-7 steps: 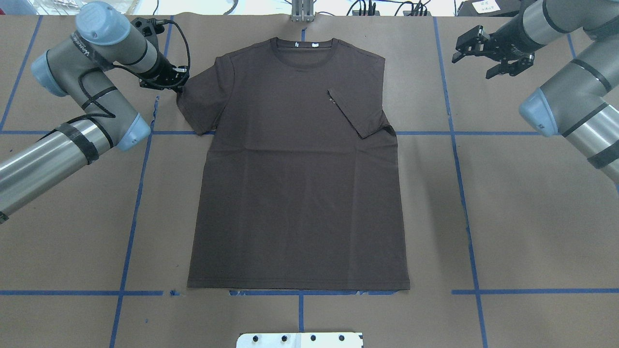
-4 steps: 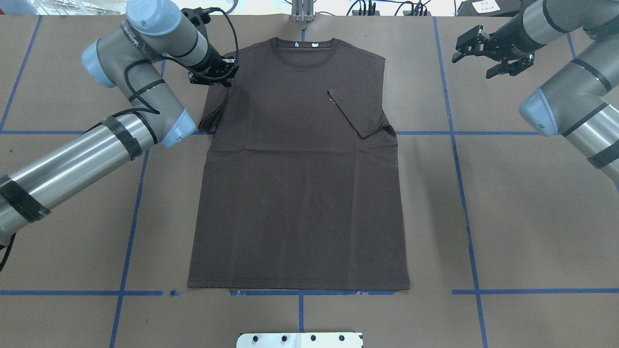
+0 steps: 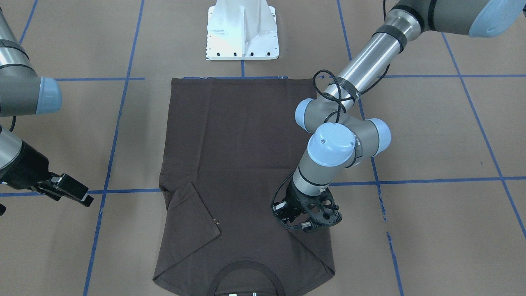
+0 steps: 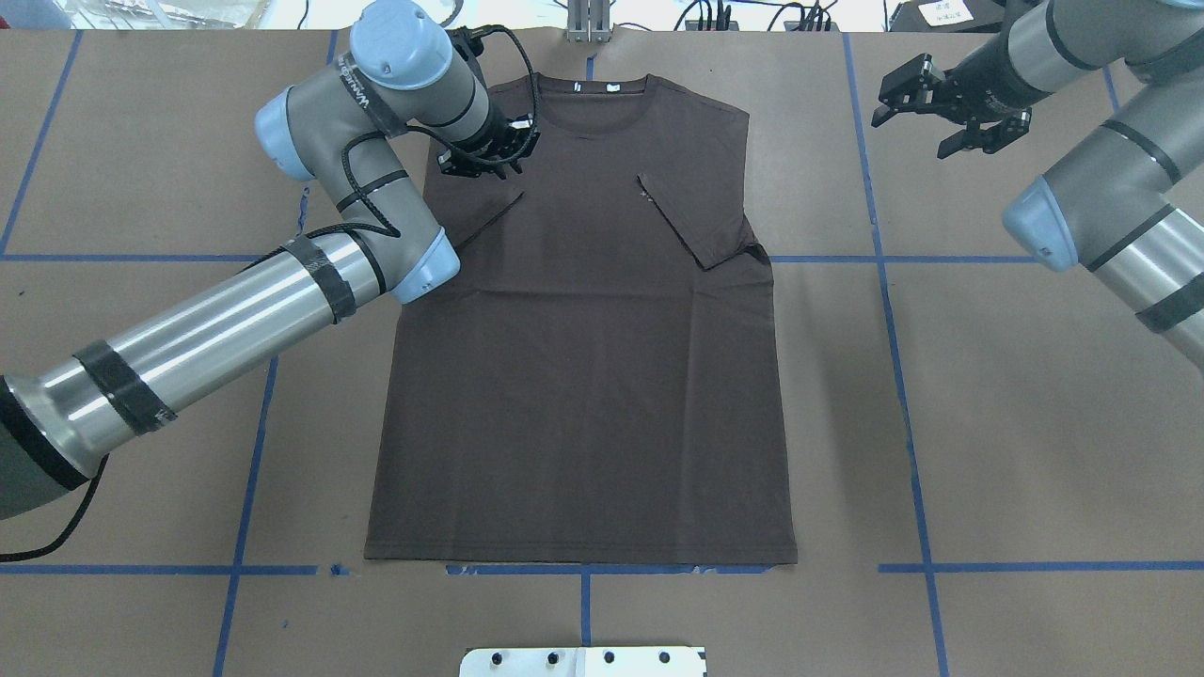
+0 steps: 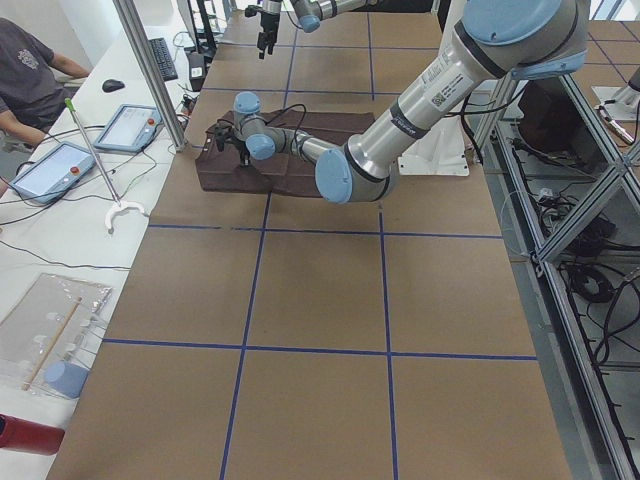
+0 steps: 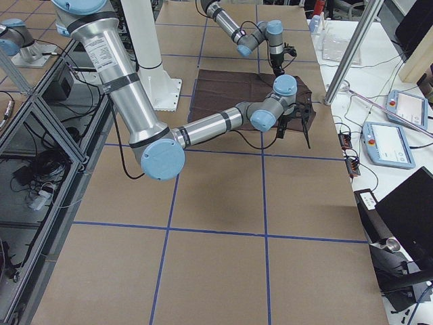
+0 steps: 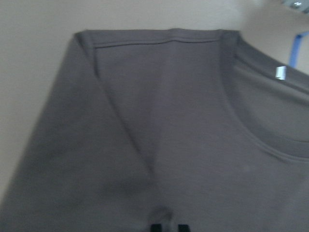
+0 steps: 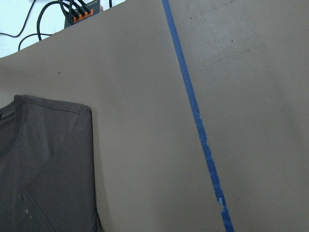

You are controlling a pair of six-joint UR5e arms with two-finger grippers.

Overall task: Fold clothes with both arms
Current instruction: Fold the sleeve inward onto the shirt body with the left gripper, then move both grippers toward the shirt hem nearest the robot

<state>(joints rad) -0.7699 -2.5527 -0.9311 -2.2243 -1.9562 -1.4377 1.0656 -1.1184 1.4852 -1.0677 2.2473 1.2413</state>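
Observation:
The dark brown T-shirt (image 4: 583,376) lies flat on the brown table, collar (image 4: 591,108) at the far edge. One sleeve (image 4: 696,221) lies folded in over the chest. My left gripper (image 4: 484,162) is just opening to let go of the other sleeve over the shirt's shoulder, left of the collar. In the left wrist view the fingertips (image 7: 155,227) stand slightly apart over a tuck of cloth at the bottom edge. In the front-facing view it hangs over the shirt (image 3: 306,218). My right gripper (image 4: 950,108) is open and empty, above bare table to the right of the shirt.
The white pedestal base (image 4: 583,661) stands at the near edge. Blue tape lines (image 4: 894,376) grid the table. Cables and a metal post (image 4: 588,19) sit at the far edge. Operators' tablets (image 5: 130,125) lie on a side desk beyond the collar end.
My left gripper has carried the sleeve rightward from beside the shirt, over its shoulder towards the collar. The sleeve now lies folded inward. The right gripper has barely moved.

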